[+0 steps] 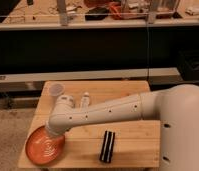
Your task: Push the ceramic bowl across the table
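The ceramic bowl (pixel 43 148), a wide shallow orange-red dish with pale spiral rings, lies at the front left corner of the slatted wooden table (pixel 135 141), its edge reaching the table's rim. My white arm reaches in from the right, and its wrist end (pixel 57 124) hangs over the bowl's back right rim. The gripper sits under that wrist at the rim and is hidden by it; it is shut. I cannot tell whether it touches the bowl.
A small white cup (pixel 57 90) stands at the back left of the table, with a small white bottle-like item (pixel 85 100) beside it. A black oblong object (pixel 108 146) lies near the front middle. A dark shelf unit stands behind the table.
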`<state>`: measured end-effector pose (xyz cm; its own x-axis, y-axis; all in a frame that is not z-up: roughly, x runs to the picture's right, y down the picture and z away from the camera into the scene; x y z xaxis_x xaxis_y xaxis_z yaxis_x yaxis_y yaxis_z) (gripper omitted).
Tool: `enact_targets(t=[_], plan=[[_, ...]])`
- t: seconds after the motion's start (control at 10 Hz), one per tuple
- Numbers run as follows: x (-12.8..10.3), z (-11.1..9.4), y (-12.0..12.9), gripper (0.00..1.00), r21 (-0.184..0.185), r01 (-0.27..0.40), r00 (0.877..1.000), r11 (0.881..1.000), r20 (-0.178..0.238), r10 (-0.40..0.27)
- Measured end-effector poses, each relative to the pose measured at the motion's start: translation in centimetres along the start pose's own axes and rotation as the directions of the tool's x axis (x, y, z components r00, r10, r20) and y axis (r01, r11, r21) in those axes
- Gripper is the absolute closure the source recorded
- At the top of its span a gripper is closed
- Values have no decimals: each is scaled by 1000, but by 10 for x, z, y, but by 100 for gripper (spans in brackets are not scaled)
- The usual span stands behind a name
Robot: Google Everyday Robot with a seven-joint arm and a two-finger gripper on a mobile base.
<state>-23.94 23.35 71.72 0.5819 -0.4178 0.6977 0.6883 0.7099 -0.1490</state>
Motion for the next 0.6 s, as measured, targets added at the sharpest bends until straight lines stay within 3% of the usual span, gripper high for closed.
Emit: enact_targets(t=[0.6], plan=[[18,18,9,99,-4,-41,999,999,18,41]])
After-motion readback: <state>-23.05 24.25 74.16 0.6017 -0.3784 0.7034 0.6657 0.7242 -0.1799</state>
